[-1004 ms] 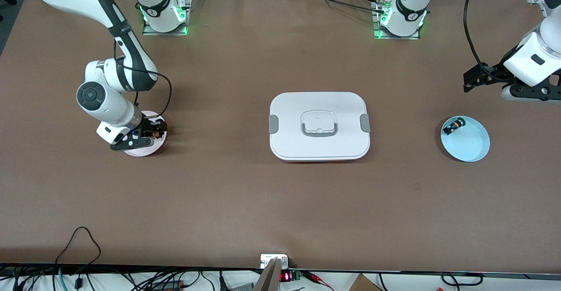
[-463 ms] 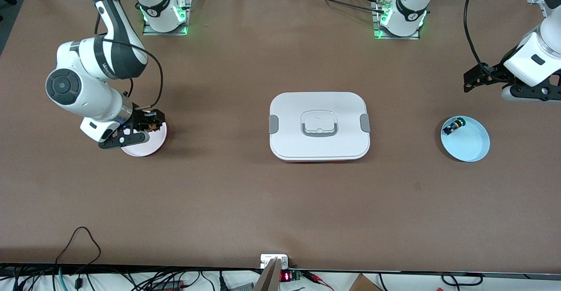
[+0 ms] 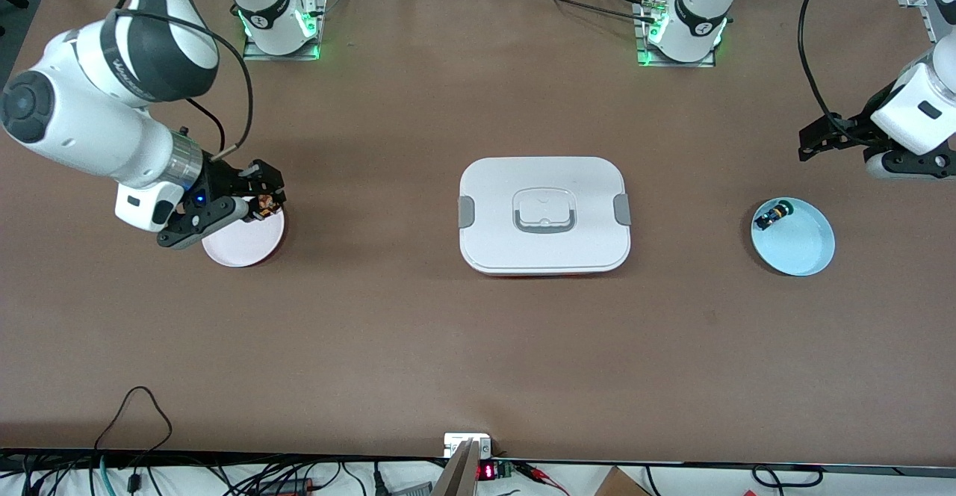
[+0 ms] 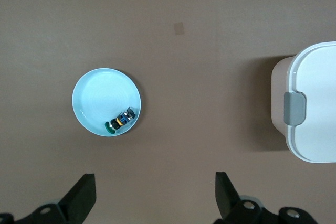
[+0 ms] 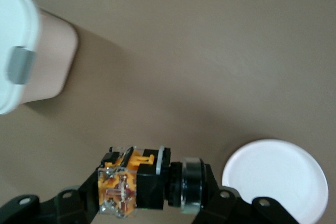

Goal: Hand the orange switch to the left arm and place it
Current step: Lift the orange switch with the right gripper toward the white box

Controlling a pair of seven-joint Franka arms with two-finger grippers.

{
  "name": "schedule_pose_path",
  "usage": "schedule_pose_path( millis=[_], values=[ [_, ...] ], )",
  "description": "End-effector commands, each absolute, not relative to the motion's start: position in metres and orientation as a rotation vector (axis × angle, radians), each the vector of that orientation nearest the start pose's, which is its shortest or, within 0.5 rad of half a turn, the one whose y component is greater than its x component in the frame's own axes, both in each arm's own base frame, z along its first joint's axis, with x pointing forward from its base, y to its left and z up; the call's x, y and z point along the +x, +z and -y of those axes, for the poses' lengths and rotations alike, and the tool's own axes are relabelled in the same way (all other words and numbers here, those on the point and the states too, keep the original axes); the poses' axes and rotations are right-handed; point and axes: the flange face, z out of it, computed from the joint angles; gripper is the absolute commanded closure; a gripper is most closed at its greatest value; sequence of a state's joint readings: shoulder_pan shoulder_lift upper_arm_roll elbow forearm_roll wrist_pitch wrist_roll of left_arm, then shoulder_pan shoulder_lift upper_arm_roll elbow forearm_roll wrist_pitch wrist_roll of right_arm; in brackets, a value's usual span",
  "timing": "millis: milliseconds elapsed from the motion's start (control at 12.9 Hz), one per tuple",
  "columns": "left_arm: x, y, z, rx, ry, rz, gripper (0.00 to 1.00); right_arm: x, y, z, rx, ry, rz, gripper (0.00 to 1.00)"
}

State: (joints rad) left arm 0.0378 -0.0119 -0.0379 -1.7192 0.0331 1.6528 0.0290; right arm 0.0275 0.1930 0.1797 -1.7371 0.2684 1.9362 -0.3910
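My right arm reaches down from its base, its right gripper [image 3: 258, 199] raised above the pink plate [image 3: 243, 242], fingers clamped on the orange switch [image 5: 128, 187]. My left arm waits, its left gripper [image 4: 155, 195] spread wide, high above that plate's level.

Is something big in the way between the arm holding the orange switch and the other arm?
Yes. The white box sits mid-table, between the right gripper, shut on the orange switch above the pink plate, and the waiting left gripper.

The box [image 3: 544, 214] looks like smooth white plastic with a slight sheen; the table [image 3: 418, 346] is matt brown.
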Motion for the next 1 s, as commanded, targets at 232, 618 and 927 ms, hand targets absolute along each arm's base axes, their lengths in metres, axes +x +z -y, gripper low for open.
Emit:
schedule_pose_path(
  millis=[232,618,927],
  values=[
    [0.558,0.574,-0.005,-3.121,0.085,-0.070,0.00,0.582,0.544,-0.203,-2.441,-0.137,1.104,0.91],
    [0.558,0.574,-0.001,-3.120,0.082,-0.080,0.00,0.568,0.565,-0.234,-1.980,-0.345,1.373,0.91],
    [0.558,0.575,-0.001,-3.120,0.080,-0.080,0.00,0.569,0.535,-0.245,-1.681,-0.500,1.462,0.91]
  ],
)
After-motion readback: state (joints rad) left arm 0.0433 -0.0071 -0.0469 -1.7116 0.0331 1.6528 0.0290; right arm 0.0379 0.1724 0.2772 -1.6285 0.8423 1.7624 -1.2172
